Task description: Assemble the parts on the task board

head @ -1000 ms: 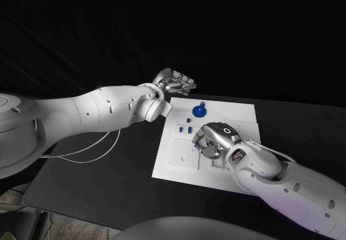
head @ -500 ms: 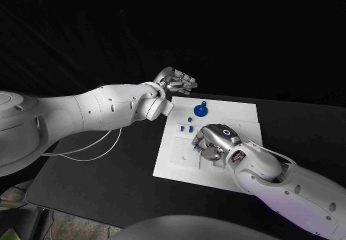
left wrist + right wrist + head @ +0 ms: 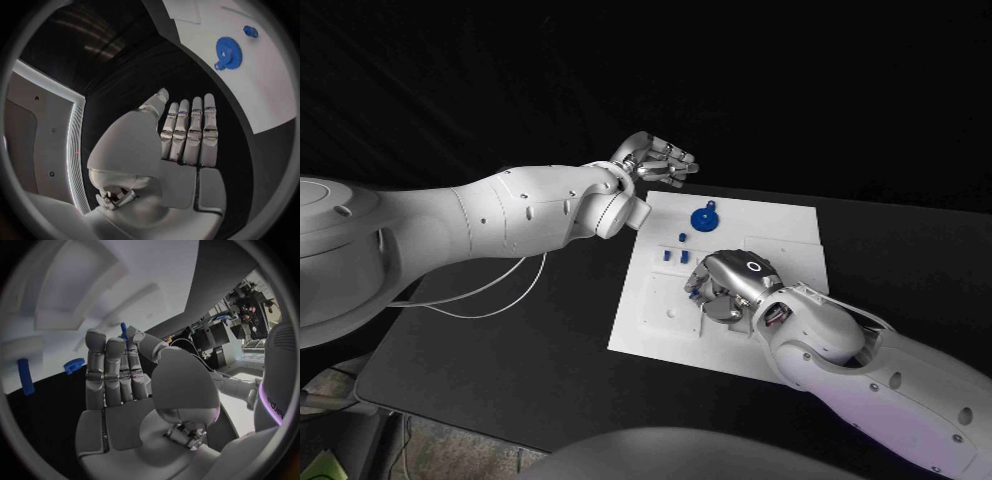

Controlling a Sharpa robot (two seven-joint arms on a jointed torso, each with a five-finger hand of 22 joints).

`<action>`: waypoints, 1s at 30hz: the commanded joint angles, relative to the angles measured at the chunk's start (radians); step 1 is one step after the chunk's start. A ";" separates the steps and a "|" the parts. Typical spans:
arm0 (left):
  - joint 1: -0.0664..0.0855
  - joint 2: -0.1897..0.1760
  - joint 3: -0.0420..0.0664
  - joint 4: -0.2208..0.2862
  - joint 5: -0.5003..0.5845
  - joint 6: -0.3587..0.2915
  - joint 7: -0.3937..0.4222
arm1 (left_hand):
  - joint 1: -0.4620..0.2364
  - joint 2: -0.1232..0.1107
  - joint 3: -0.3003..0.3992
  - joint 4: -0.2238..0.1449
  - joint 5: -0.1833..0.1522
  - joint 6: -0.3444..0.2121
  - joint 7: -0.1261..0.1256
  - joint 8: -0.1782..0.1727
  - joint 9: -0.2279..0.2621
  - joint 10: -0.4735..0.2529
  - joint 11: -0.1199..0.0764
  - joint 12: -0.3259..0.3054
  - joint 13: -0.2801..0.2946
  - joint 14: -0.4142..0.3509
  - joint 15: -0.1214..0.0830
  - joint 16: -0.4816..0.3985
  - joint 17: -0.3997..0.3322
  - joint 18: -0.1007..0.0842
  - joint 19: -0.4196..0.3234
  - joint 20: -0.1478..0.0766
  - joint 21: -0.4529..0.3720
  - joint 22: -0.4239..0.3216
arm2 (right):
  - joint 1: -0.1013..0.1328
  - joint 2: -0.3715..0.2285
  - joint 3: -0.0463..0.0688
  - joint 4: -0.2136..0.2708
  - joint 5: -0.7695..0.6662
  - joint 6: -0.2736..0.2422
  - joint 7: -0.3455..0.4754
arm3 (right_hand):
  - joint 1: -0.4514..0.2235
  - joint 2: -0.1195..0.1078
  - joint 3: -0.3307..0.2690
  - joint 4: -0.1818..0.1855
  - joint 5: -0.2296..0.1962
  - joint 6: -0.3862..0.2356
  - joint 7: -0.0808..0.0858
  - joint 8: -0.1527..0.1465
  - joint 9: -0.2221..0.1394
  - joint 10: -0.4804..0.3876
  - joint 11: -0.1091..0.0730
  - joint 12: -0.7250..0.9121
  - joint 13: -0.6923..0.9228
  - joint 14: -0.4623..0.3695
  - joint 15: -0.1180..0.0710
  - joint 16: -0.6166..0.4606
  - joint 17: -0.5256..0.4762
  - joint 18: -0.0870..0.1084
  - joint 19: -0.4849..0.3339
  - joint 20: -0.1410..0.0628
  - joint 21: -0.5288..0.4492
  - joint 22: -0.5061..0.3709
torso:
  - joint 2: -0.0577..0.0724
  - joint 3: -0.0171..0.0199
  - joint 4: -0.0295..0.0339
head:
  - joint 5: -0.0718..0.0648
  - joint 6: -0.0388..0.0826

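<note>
Against the earlier frames we find little changed. The left hand has not moved and stays past the far left corner of the board, off its edge. The right hand has crept a touch toward the board's left side and stays low over its middle. The parts on the board lie as they did.

Left hand: in the left wrist view the fingers are straight, side by side, thumb apart, nothing in them. The gear and a small part lie on the board beyond the fingertips.

Right hand: in the right wrist view a slim blue peg stands pinched between the thumb and a fingertip; the other fingers lie close together.

Board contents, head view: the gear near the far edge, a small blue part just nearer than it, and two short blue pieces side by side, just beside the right hand. We cannot tell what lies under the right hand. The board has shallow recesses near its left edge.
</note>
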 commanded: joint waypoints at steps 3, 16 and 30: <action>0.001 0.002 0.001 0.000 0.006 0.011 0.007 | -0.005 -0.004 0.005 0.000 -0.001 -0.001 0.000 0.000 0.001 -0.002 -0.001 -0.003 -0.001 -0.001 0.005 -0.004 0.000 0.015 -0.006 -0.002 0.004 0.002 | -0.001 0.002 -0.001 0.000 -0.013 0.013 0.009 | -0.003 0.009 0.000 -0.004 0.007 0.005 0.002 0.001 0.000 0.073 -0.020 0.004 0.001 0.003 -0.003 -0.006 0.001 0.018 0.039 -0.005 0.005 0.031 | 0.000 -0.0001 -0.0003 | 0.003 -0.002; 0.001 0.003 0.001 0.000 0.006 0.013 0.005 | -0.005 -0.004 0.005 0.000 -0.001 -0.001 0.000 0.000 0.001 -0.002 -0.001 -0.003 -0.001 -0.001 0.005 -0.004 0.000 0.015 -0.006 -0.002 0.004 0.002 | -0.001 0.008 -0.004 -0.012 -0.025 0.026 -0.004 | -0.004 0.010 0.000 -0.004 0.007 0.004 0.002 0.001 0.000 0.072 -0.020 0.004 0.001 0.003 -0.003 -0.007 0.002 0.018 0.038 -0.005 0.003 0.031 | 0.000 -0.0002 -0.0002 | 0.003 -0.003; 0.001 0.004 0.001 -0.001 0.006 0.018 0.001 | -0.005 -0.004 0.006 0.001 -0.001 -0.002 0.000 0.000 0.001 -0.004 -0.001 -0.003 -0.001 -0.002 0.005 -0.004 0.001 0.015 -0.007 -0.001 0.004 0.002 | -0.001 0.022 -0.008 -0.039 -0.038 0.047 -0.020 | -0.004 0.011 0.001 -0.006 0.007 0.003 0.003 0.001 0.000 0.072 -0.019 0.004 0.001 0.003 -0.003 -0.009 0.003 0.018 0.038 -0.005 0.000 0.030 | 0.000 -0.0003 0.0001 | 0.001 -0.002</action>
